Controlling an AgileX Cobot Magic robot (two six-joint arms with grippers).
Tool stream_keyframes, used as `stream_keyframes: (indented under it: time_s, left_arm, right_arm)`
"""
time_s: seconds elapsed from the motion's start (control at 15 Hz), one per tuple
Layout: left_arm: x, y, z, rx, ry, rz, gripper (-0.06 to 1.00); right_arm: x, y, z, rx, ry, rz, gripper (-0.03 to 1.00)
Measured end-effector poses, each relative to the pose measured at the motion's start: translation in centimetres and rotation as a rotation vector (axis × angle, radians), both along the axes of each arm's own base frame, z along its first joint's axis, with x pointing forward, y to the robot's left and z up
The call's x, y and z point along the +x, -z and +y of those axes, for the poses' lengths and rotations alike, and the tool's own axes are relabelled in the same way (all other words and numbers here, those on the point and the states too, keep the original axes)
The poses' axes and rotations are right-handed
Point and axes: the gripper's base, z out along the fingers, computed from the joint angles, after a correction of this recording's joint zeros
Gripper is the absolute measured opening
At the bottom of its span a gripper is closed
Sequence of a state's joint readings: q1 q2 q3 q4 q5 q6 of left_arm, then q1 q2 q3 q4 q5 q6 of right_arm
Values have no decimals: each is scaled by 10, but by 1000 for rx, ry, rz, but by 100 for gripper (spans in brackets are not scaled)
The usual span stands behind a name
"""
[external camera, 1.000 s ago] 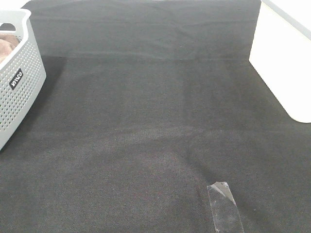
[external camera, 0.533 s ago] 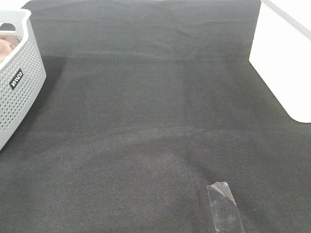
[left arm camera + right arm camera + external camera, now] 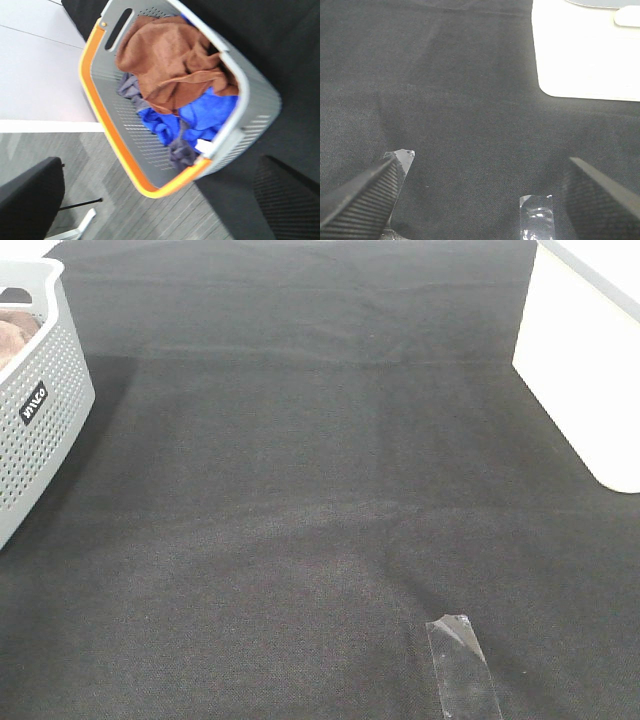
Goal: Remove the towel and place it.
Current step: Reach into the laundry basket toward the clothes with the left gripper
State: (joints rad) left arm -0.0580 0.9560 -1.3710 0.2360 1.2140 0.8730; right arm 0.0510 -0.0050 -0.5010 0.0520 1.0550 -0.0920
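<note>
R gripper [image 3: 485,162] & L gripper [image 3: 160,162] both spread wide, nothing held; brown towel [image 3: 170,55] in basket [image 3: 114,125], untouched.

R: ribbed fingers [image 3: 365,195] well apart over black table cover [image 3: 300,490]; strip of clear tape [image 3: 536,217] flat on cover, seen btwn them; white box [image 3: 585,50] further off, on cover's far side. L: looks down into grey basket w/ orange rim; dark fingers at either side of view, clear of contents. Towel bunched on top at handle end, over blue cloth [image 3: 210,112] & grey cloth [image 3: 129,85]. High cam: basket at L edge of cover, sliver of towel showing inside; tape near front, R of centre; white box at far R.
</note>
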Motion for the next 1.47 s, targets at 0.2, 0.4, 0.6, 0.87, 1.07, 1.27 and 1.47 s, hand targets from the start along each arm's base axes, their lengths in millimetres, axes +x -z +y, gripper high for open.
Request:
stream_keyframes:
  time_s: [0.2,0.4,0.6,0.87,1.07,1.27,1.47]
  left_arm:
    - [74,-2,-6,103,11,85,95]
    - [139,34,1,158,13,251,95]
    - [191,93,40,153,-37,430,95]
    - [232,161,87,167,-34,539,95]
    - [256,207,100,185,16,595,95]
    - [287,223,104,188,53,571,95]
    - [299,239,104,171,103,624,94]
  right_arm:
    - [0,0,0,0,0,0,81]
    - [0,0,0,0,0,0,81]
    - [0,0,0,0,0,0,81]
    - [0,0,0,0,0,0,81]
    - [0,0,0,0,0,0,81]
    - [0,0,0,0,0,0,81]
    - [0,0,0,0,0,0,81]
